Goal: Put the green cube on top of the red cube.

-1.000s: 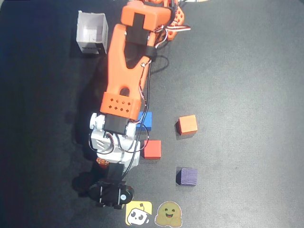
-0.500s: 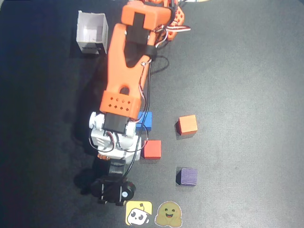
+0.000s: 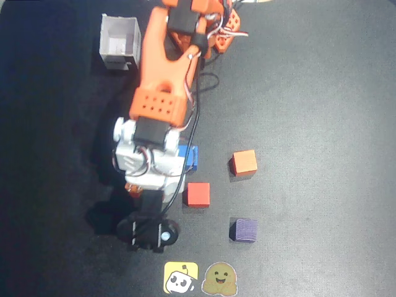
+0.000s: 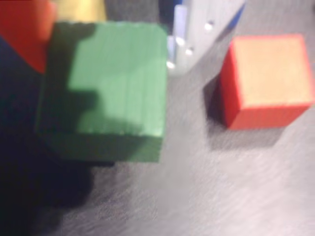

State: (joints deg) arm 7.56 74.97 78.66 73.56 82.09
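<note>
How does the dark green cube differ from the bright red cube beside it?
In the wrist view the dark green cube fills far more of the picture than the bright red cube and lies partly in shadow, while the red cube's top is evenly lit. The red cube stands free on the dark mat. Both are plain matte cubes.

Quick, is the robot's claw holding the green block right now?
Gripper: looks shut on the green cube, which fills the wrist view close up, but the fingers' contact can't be seen clearly.

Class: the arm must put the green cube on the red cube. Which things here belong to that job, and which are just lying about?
Job: green cube; red cube; hand.

Lying about: orange cube; blue cube; purple cube; white box; two stickers.
</note>
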